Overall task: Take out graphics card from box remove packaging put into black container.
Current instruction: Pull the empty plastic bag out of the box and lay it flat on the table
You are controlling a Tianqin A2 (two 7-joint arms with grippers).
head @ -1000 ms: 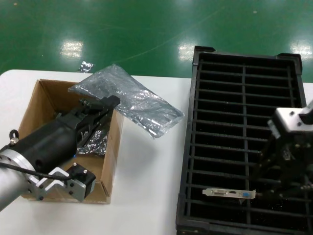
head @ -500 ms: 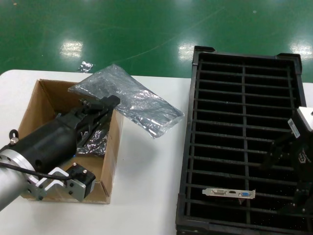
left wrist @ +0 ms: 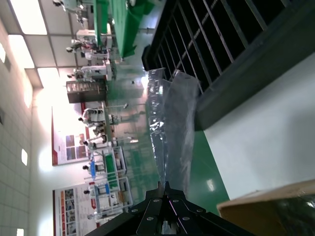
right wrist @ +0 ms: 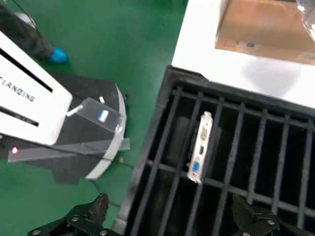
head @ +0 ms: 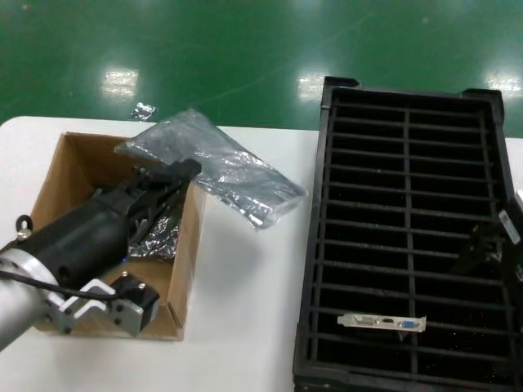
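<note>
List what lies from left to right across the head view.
left gripper shut on the packaging over the box → bare white table → graphics card in the black container → right gripper at the right edge

1. A glossy green floor [head: 245, 49] fills the far part of the head view, with bright patches of ceiling light reflected in it.
2. A white table [head: 245, 327] with a rounded corner stands on this floor.
3. A small crumpled silver scrap [head: 145, 110] lies on the floor just beyond the table's edge.
4. The left wrist view shows a large hall with bright ceiling light panels [left wrist: 29, 14], green workbenches [left wrist: 123, 24] and red-edged wall posters [left wrist: 66, 147].
</note>
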